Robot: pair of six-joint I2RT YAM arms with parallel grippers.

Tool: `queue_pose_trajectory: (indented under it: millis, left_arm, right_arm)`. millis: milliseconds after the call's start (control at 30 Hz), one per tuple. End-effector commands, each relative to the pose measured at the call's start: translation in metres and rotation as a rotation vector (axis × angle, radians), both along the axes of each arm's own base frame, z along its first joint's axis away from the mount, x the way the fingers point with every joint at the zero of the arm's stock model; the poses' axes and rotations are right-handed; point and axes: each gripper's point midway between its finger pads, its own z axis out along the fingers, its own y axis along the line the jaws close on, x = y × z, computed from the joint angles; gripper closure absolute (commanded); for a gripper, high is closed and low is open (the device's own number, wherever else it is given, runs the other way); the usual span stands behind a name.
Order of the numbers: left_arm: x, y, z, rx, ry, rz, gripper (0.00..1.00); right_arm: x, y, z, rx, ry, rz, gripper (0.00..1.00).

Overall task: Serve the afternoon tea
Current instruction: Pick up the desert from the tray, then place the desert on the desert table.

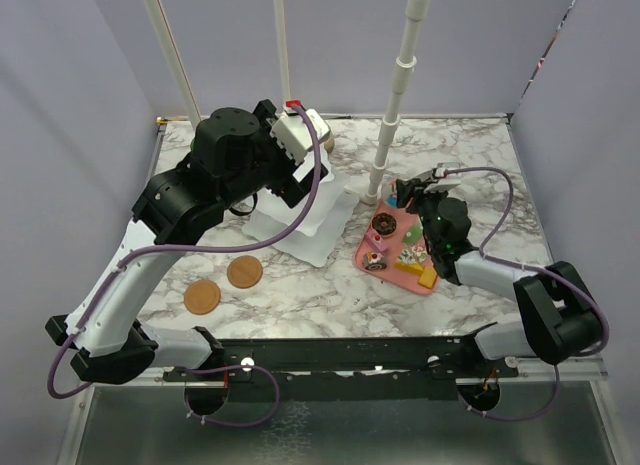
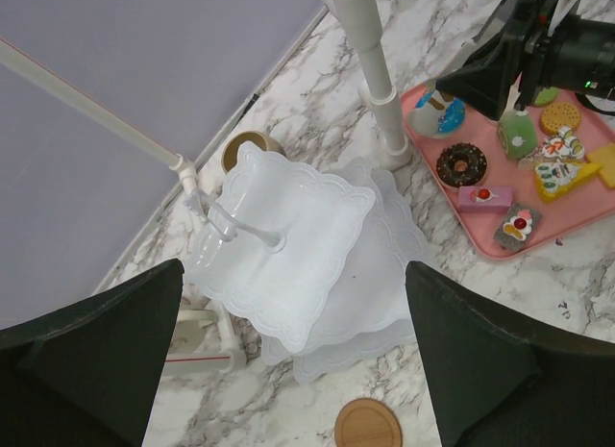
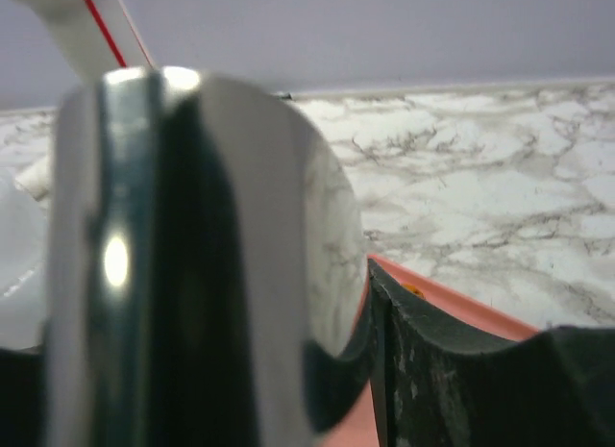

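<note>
1. Left end effector (image 2: pixel 293 269) is released, jaws spread wide. It hangs high above the white three-tier stand of wavy square plates (image 1: pixel 315 240) and does not touch it.
2. The stand is upright on the marbled counter (image 1: pixel 330 285), left of centre. In the left wrist view it sits directly below and between the left fingers (image 2: pixel 96 370).
3. A tan mug (image 2: pixel 242 147) is just behind the stand on the far side, partly hidden by the top plate.
4. The flat pink rectangular tray (image 2: pixel 581 211) lies right of the stand and apart from it. It carries the small toy pastries: chocolate donut (image 2: pixel 461 163), green roll (image 2: pixel 519 130), pink slice (image 2: pixel 485 195) and yellow wedge (image 2: pixel 562 178).
5. Right end effector (image 3: pixel 197 322) is low over the tray's far end, near the blue-iced donut and well apart from the stand.
6. The shiny metal tongs (image 3: pixel 240 226) fill the gap between the right fingers, and the right-hand finger (image 3: pixel 452 370) touches the metal. Cannot tell whether the grip is fully clenched.
7. Two round wooden coasters (image 1: pixel 244 272) (image 1: pixel 202 296) lie on the counter in front of the stand.
</note>
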Motion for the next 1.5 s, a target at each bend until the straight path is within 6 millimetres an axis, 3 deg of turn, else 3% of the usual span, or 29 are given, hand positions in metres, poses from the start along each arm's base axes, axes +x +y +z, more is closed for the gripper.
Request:
queue_pose_trajectory:
  millis: [0, 167, 300, 467, 900, 1133, 1467]
  left_arm:
    - [-0.009, 0.008, 0.006, -0.011, -0.011, -0.007, 0.01]
    - [-0.008, 0.013, 0.006, 0.003, -0.019, 0.014, 0.01]
    - [-0.009, 0.013, 0.001, 0.013, -0.003, 0.015, 0.01]
    - [-0.008, 0.017, -0.005, 0.032, 0.002, 0.027, 0.01]
    - [-0.014, 0.022, -0.008, 0.046, 0.016, 0.025, 0.01]
    - [-0.016, 0.022, -0.013, 0.053, 0.024, 0.016, 0.02]
    - [-0.017, 0.023, -0.018, 0.065, 0.033, 0.015, 0.02]
  right_arm:
    - [-0.019, 0.012, 0.022, 0.022, -0.043, 0.077, 0.55]
    - [-0.049, 0.03, 0.021, 0.038, -0.033, 0.147, 0.56]
    - [-0.075, 0.055, 0.018, 0.03, -0.026, 0.213, 0.56]
    - [-0.087, 0.08, 0.02, 0.032, -0.034, 0.279, 0.57]
    - [-0.047, 0.14, 0.018, 0.07, -0.099, 0.35, 0.56]
    - [-0.03, 0.15, 0.02, 0.082, -0.133, 0.328, 0.56]
    - [-0.006, 0.155, 0.0, 0.092, -0.158, 0.26, 0.55]
